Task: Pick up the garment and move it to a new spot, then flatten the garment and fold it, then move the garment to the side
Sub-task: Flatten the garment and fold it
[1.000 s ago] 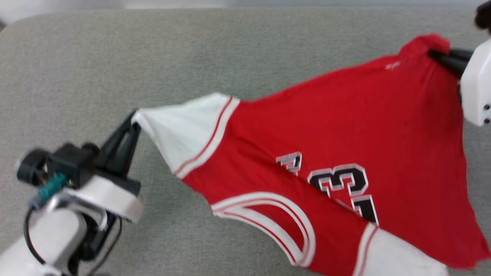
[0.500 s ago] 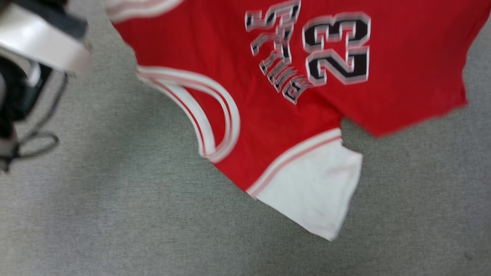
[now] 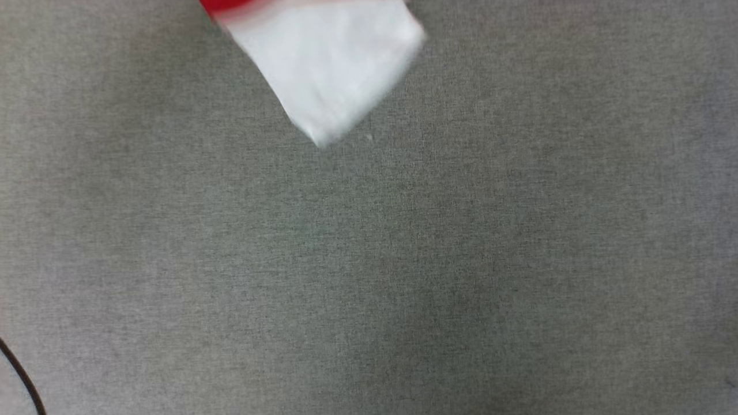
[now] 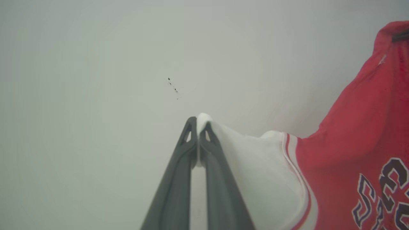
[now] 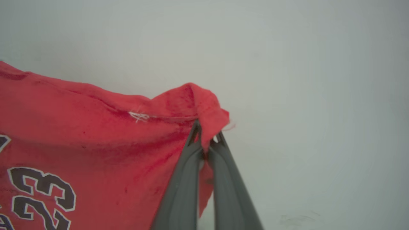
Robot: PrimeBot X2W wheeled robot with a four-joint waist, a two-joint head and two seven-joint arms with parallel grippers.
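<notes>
The garment is a red jersey with white sleeves and black white-outlined lettering. In the head view one white sleeve of the garment (image 3: 328, 63) hangs blurred at the top edge over the grey surface. In the left wrist view my left gripper (image 4: 198, 123) is shut on the tip of a white sleeve, and the garment (image 4: 361, 134) stretches away to the right. In the right wrist view my right gripper (image 5: 206, 134) is shut on a red corner of the garment (image 5: 80, 127), which spreads taut to the left. The cloth hangs lifted between both grippers.
A grey fabric surface (image 3: 403, 259) spreads across the head view. A thin black cable (image 3: 20, 377) crosses its lower left corner. Both wrist views face a pale plain wall (image 4: 111, 64) with a few dark specks.
The head view has swung down sharply, so the jersey has slid up it until just one white sleeve shows. Both grippers stay shut on the cloth.
</notes>
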